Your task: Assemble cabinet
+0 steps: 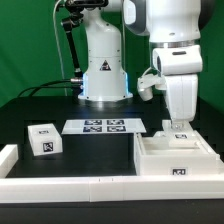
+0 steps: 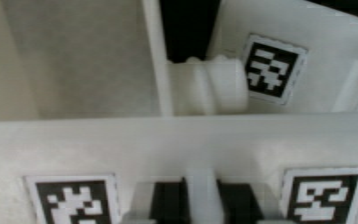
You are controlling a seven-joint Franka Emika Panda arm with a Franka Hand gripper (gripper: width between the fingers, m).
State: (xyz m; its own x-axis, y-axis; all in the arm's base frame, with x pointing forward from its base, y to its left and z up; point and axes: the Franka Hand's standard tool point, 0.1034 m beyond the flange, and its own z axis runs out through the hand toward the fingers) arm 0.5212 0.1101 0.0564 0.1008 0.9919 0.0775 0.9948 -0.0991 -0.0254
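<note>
The cabinet shell (image 1: 160, 158), a white open box with thin walls and square tags, lies at the exterior view's right near the table's front. My gripper (image 1: 180, 124) points straight down over its far wall. In the wrist view the two black fingers stand close on either side of the thin white handle (image 2: 197, 150) of a separate tagged piece, with my gripper (image 2: 197, 200) shut on it; tags (image 2: 69, 200) show on both sides. A small white tagged drawer block (image 1: 42, 140) sits apart at the exterior view's left.
The marker board (image 1: 100, 126) lies flat in the middle of the black table. A long low white rail (image 1: 70, 186) runs along the front edge. The robot's white base (image 1: 103, 65) stands at the back.
</note>
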